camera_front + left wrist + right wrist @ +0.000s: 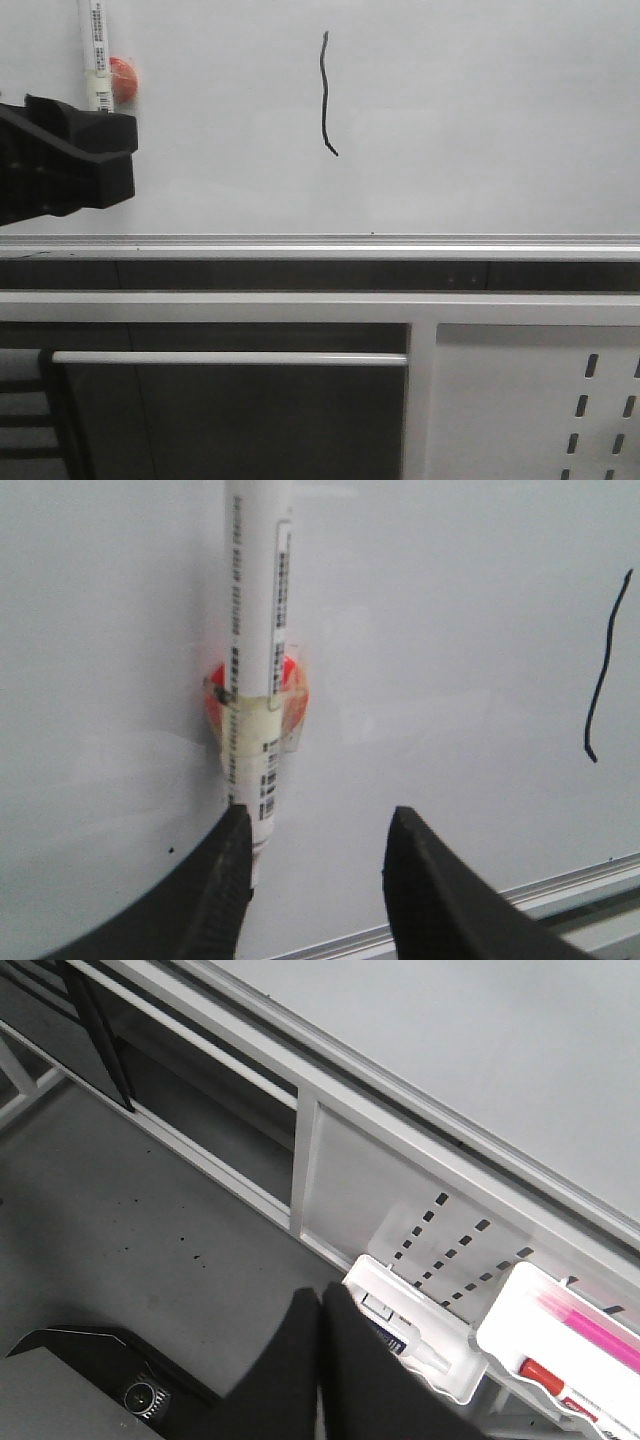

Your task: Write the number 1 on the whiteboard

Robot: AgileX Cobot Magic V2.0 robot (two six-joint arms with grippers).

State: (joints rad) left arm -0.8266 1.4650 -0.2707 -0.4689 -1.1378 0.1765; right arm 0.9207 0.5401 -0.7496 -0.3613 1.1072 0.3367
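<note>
The whiteboard [480,110] fills the upper front view, and the number 1 [325,95] already stands on it as a thin wavy black stroke, so I judge the writing step done and the marker return in hand. The marker [258,630] hangs upright against the board on a red magnet [292,695], well left of the stroke. My left jaws [320,870] stand open, one finger touching the marker's lower end, gripping nothing. Next move: back away without dislodging it. My right jaws [322,1360] are closed, empty, low beside the trays.
</note>
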